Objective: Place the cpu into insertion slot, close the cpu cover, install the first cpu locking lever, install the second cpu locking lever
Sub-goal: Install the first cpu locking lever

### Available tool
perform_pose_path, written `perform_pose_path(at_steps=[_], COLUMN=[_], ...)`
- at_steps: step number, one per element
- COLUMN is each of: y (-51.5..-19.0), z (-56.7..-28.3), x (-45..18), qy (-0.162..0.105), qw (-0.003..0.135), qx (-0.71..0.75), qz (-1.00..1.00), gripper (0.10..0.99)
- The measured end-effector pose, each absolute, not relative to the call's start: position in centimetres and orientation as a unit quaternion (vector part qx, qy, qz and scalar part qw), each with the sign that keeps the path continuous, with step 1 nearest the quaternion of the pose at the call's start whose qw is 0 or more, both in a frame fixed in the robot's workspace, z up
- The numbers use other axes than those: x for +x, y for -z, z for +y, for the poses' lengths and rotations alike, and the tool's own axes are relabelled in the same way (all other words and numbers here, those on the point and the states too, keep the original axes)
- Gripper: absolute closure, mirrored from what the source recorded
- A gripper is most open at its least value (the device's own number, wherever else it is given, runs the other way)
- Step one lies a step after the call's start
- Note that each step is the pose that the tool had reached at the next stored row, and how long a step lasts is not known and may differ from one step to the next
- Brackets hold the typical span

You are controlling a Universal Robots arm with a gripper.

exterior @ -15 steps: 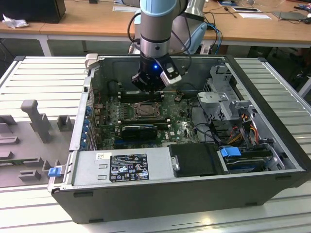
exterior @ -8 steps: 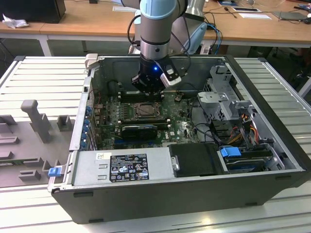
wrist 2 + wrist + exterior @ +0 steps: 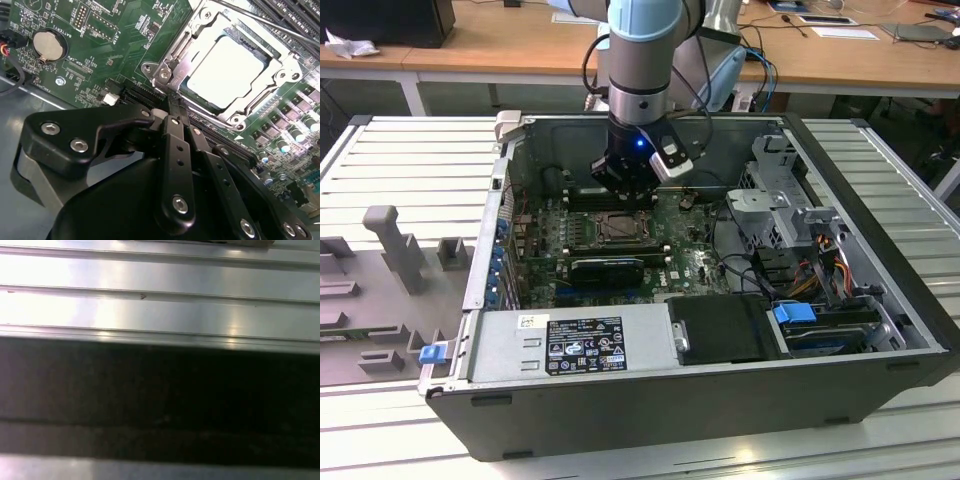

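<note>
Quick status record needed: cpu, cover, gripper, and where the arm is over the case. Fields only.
cpu: silvery chip seated in the insertion slot
cpu cover: metal frame lying down around the chip, window over its top
gripper: fingers close together, nothing between them, just beside the cover's corner
arm: wrist above the motherboard, inside the open computer case

Silver-grey arm (image 3: 638,60) w/ pale blue joint caps, black cables looped alongside, small blue light near wrist. Matte black claw (image 3: 177,112): chunky linkage plates, slim fingers (image 3: 172,150), silver screw heads throughout.
</note>
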State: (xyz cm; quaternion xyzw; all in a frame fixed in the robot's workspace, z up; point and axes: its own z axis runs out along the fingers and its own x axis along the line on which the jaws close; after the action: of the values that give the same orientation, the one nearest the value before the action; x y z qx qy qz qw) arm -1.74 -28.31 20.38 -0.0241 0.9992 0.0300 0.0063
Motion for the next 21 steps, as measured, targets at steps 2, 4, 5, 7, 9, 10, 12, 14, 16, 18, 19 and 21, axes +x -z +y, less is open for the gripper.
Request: perform_pose_path(at_steps=[2,4,5,7,9,10,12,14,16,18,19,21], y=[-20.2,-20.1,-20.1,-20.0,-20.1,-20.2,-21.3,-21.8,-21.8,-21.8,-21.8,-21.8], z=[-28.3,-28.3,-28.3,-28.3,-28.3,-28.3,-28.3,-28.4,-28.6,-28.7,-28.8,-28.9], x=[-1.7,-1.7,-1.8,-1.8,-1.7,-1.7,-1.7,-1.7,-1.7,-1.7,-1.7,-1.7], qy=[-0.030,-0.029,-0.030,-0.032,-0.033,-0.034,-0.032,-0.031,-0.031,-0.031,-0.031,-0.031], qw=[0.006,0.006,0.006,0.006,0.007,0.007,0.006,0.006,0.006,0.006,0.006,0.006], qx=[-0.024,-0.024,-0.024,-0.025,-0.025,-0.025,-0.025,-0.025,-0.025,-0.025,-0.025,-0.025], qz=[0.999,0.999,0.999,0.999,0.999,0.999,0.999,0.999,0.999,0.999,0.999,0.999], gripper=[0.980,0.980,0.980,0.980,0.980,0.980,0.980,0.980,0.980,0.980,0.980,0.980])
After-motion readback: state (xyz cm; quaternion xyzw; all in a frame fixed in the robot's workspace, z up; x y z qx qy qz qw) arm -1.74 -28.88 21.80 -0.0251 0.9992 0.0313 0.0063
